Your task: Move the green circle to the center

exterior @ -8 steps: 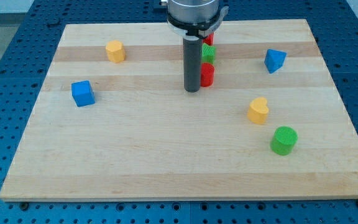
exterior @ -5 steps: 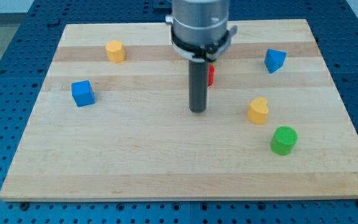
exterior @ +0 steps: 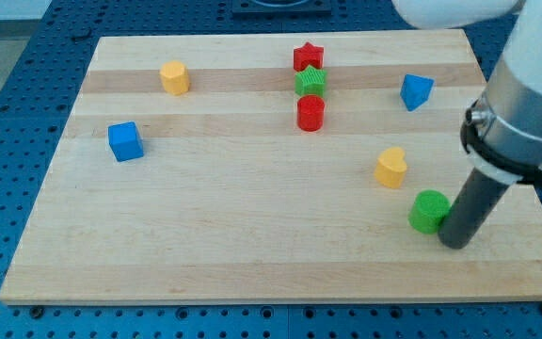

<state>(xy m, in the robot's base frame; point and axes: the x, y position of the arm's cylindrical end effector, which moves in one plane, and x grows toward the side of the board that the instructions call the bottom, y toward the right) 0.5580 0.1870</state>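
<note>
I carry no pincer, so there is nothing to spread or pinch; I end in a dark rod. My tip [exterior: 455, 243] rests on the tabletop [exterior: 215, 235] near the view's bottom right, just beside the green circle [exterior: 430, 211], on its right side and apparently touching it. The green circle sits well right of and below the middle. Up and left of it lies a yellow block [exterior: 391, 167]. Further up, a blue triangle [exterior: 416, 90]. Near the top middle, a red star [exterior: 308, 56], green block [exterior: 310, 82] and red cylinder [exterior: 310, 113] line up downward. At the left: a yellow block [exterior: 174, 77], a blue cube [exterior: 125, 141].
</note>
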